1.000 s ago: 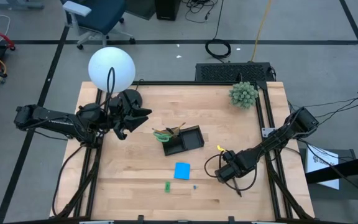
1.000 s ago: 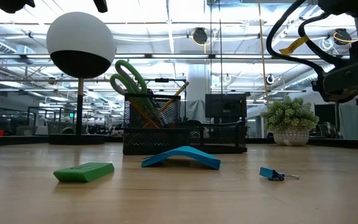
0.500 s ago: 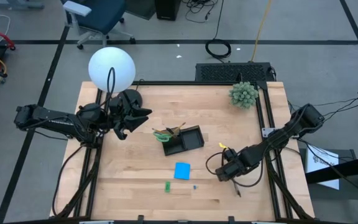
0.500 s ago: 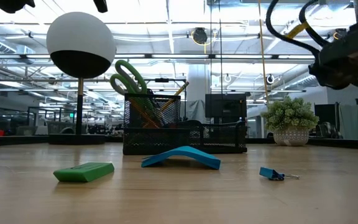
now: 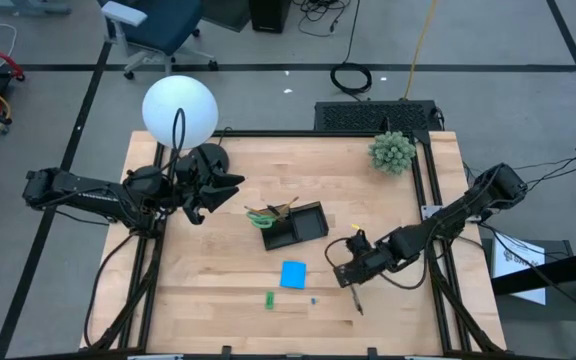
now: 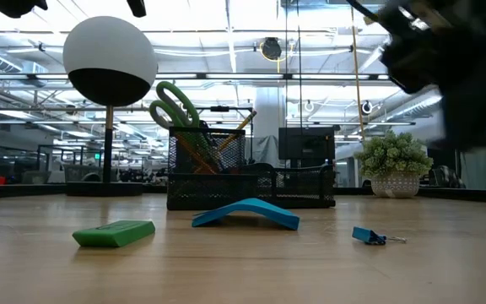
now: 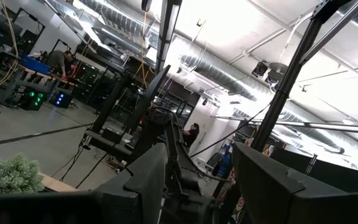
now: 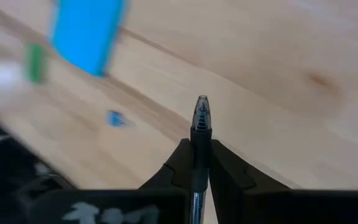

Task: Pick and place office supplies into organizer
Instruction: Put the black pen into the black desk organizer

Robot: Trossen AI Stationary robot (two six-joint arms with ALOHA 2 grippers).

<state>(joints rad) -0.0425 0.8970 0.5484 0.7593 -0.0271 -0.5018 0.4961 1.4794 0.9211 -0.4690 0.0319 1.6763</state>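
The black mesh organizer stands mid-table with green-handled scissors and pencils upright in its tall compartment. Nearer the front edge lie a blue note pad, a small green piece and a tiny blue clip. My right gripper hovers right of the note pad, shut on a black pen. My left gripper waits open beside the lamp base at the far left, tilted upward, its fingers apart and with nothing between them. My right gripper pinches the black pen's barrel between its two fingers. The pen lies along the fingers and sticks out past their tips, slanting down toward the table's near edge. Its free end hangs clear of the table.
A white globe lamp stands at the far left, and a fuzzy green plant sits at the far right corner. Bare wood lies between the organizer and the right gripper. Black frame rails run along the table's sides.
My right gripper has risen and gone a little toward the table's left, tipping to a less steep slant. The pen went along in its hold, and its free end has swung left.
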